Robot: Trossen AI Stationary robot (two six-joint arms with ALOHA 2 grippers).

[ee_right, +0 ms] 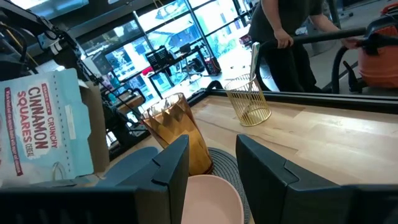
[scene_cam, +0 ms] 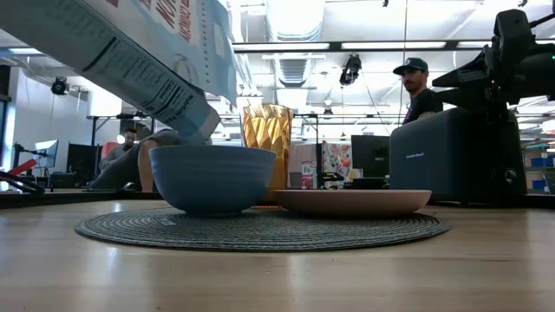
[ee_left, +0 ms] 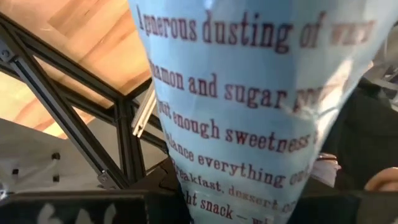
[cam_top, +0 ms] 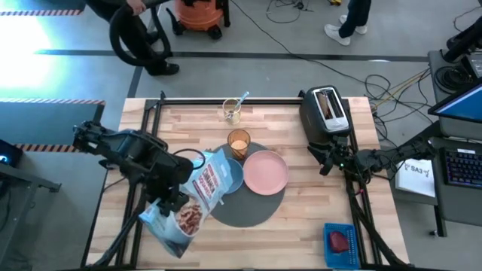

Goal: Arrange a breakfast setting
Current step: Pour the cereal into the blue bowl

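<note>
Tilting cereal box [cam_top: 197,199] over blue bowl [scene_cam: 212,178]

The cereal box [ee_right: 46,134] reads "CINNAMON SQUARES", "CRUNCHY"; its side [ee_left: 249,106] reads "dusting", "sugar", "just enough sweetness".

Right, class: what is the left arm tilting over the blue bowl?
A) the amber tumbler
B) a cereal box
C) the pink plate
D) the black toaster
B: in the high view the left gripper holds a light-blue cereal box, tipped with its open end over the blue bowl on the grey mat.
</note>
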